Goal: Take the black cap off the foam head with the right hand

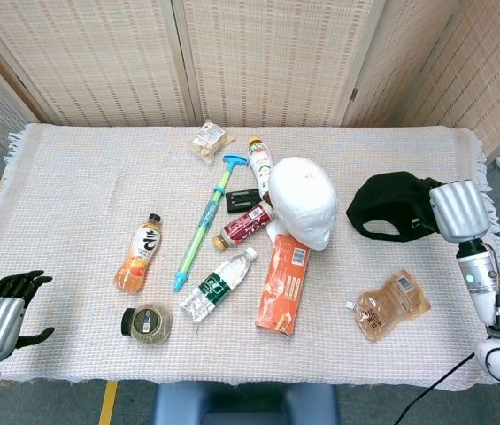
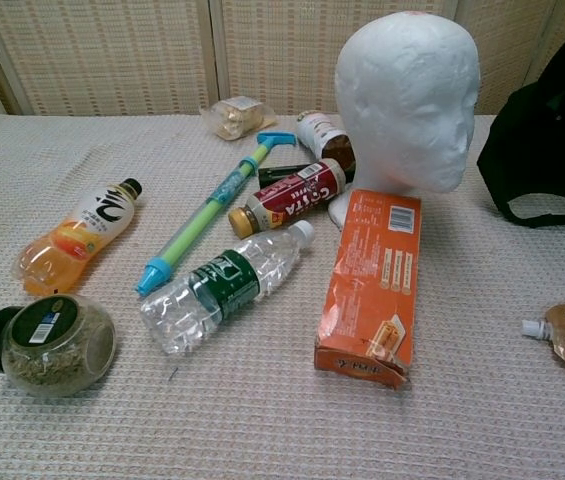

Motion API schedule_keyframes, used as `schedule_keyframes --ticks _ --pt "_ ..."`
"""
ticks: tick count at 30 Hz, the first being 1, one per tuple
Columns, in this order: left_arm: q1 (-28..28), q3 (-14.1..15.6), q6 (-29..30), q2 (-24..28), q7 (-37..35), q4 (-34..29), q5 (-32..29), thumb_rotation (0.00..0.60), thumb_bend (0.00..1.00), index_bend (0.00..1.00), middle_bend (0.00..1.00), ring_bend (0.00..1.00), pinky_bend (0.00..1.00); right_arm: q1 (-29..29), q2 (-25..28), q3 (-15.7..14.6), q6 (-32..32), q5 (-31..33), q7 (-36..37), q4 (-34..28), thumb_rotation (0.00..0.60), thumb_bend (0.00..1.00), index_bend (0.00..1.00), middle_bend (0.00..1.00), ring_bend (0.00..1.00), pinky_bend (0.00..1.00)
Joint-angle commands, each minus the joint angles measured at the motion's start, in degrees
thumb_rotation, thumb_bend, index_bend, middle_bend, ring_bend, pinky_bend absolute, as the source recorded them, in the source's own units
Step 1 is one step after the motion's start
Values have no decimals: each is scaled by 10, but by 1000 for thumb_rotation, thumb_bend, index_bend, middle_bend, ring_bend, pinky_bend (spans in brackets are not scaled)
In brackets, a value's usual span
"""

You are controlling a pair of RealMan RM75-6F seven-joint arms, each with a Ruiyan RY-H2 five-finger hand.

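- "COSTA" in white letters on the red bottle [image 2: 290, 196], lying just left of the foam head [image 2: 409, 98].
- Other labels carry print too small to read.

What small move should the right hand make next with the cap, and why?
Probably lower the cap to the cloth and let go. The right hand holds it beside the foam head, which is already bare, over an open patch of table, so only setting it down seems left.

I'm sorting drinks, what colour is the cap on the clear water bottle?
White. The water bottle shows it best in the chest view.
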Motion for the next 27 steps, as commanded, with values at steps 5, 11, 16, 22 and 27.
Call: schedule_keyframes --ticks 5,11,16,22,27 --pt "2 2 2 2 0 -3 0 600 82 248 200 173 182 6 -55 -28 -52 -1 8 54 600 504 670 632 783 1000" --pt "3 2 3 3 1 -4 0 600 83 247 199 174 182 9 -61 -31 -87 17 2 46 550 32 196 324 372 624" --pt "2 4 1 3 0 -3 1 600 82 246 199 174 182 -8 -14 -36 -110 43 -11 -44 402 0 0 135 156 360" --pt "0 2 -3 0 0 1 -3 600 82 244 195 173 182 -65 50 -46 -38 45 -40 -141 401 0 0 128 155 359" --pt "0 -3 5 -5 0 7 -1 600 82 244 194 173 182 -126 99 -65 39 28 -47 -206 419 0 0 157 168 358"
